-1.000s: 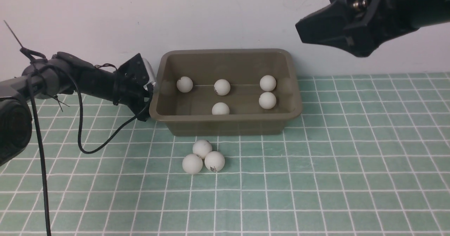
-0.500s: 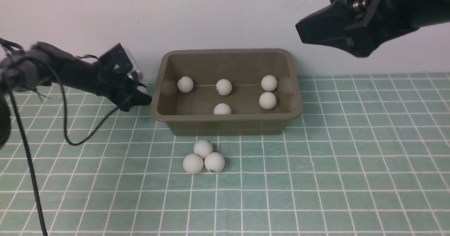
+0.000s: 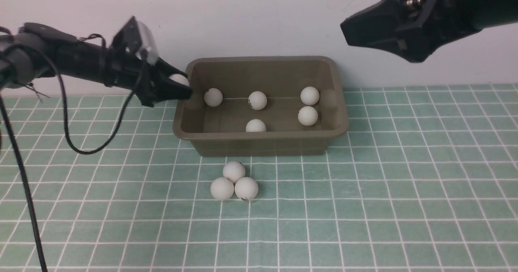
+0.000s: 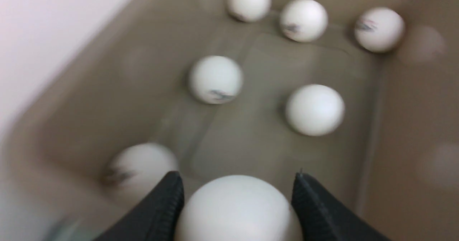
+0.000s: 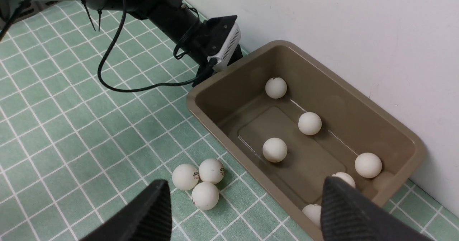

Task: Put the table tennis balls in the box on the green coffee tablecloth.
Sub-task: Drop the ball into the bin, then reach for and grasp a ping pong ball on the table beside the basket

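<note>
White and, we judge, light and slick, the ball (image 3: 178,79) left of centre is pinched across its middle by our left gripper (image 4: 237,178); our right gripper (image 5: 245,190) gapes empty.

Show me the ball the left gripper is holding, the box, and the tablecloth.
held ball (image 4: 236,208), left wrist view, middle of its white surface.
box (image 3: 263,145), front view, near outer wall.
tablecloth (image 3: 364,207), front view, a bare green square.
</note>
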